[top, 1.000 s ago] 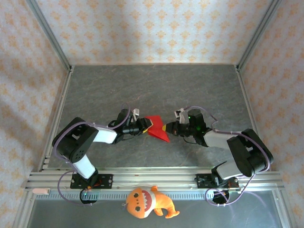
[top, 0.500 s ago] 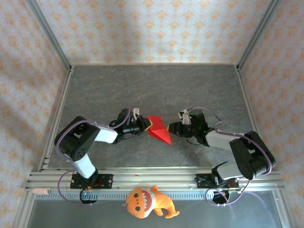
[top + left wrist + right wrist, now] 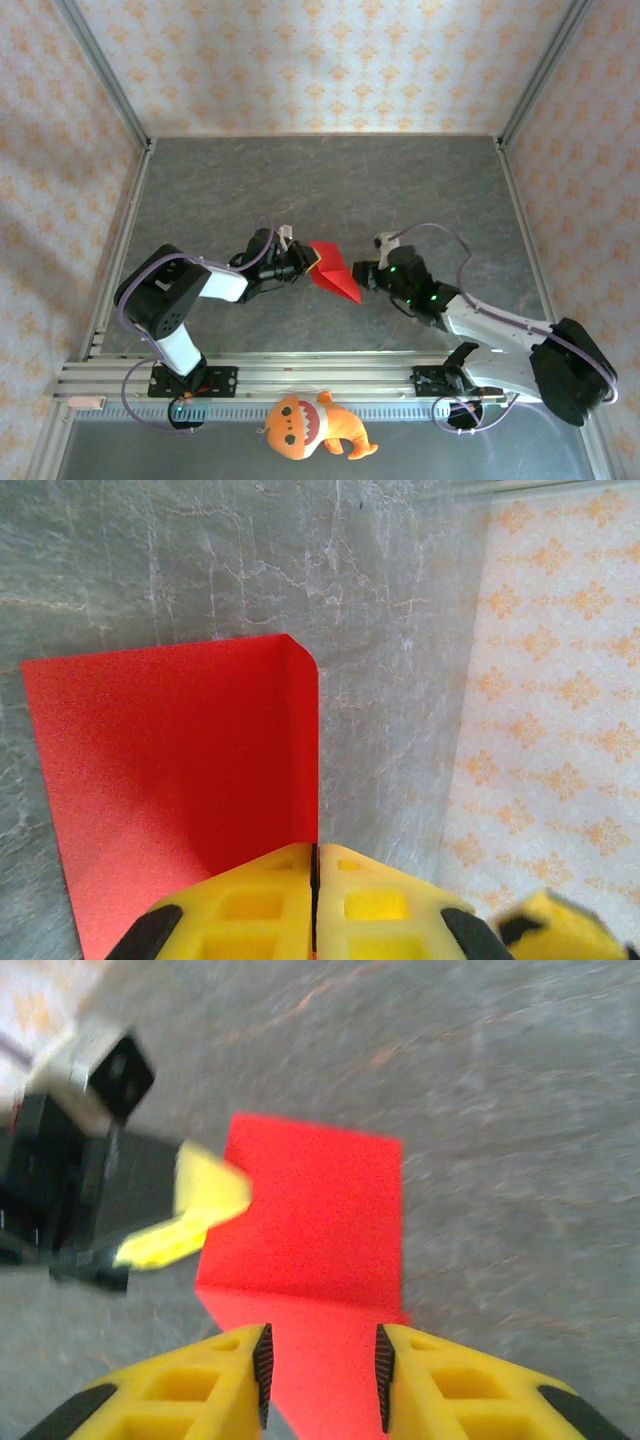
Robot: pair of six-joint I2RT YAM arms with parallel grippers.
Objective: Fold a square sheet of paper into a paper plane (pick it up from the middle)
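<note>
The square sheet of paper [image 3: 333, 271] is bright red and folded into a creased, pointed shape, held just above the grey table near its middle. My left gripper [image 3: 313, 262] is shut on the sheet's left edge. In the left wrist view the yellow fingertips [image 3: 315, 846] meet on the paper [image 3: 180, 780], which stands up as a flat red panel with a bent corner. My right gripper [image 3: 362, 274] is at the sheet's right tip, open. In the right wrist view the right gripper [image 3: 320, 1362] has its pads apart with the paper [image 3: 310, 1220] showing between them. The left finger [image 3: 205, 1205] shows beyond.
An orange plush toy [image 3: 312, 425] with white teeth lies in front of the aluminium rail [image 3: 300, 377] at the near edge. Metal frame posts [image 3: 110, 75] and patterned walls enclose the grey table [image 3: 330, 180].
My left gripper has closed on the paper. My right gripper has opened and let go of it, and the right arm's elbow has swung out to the right and lower.
</note>
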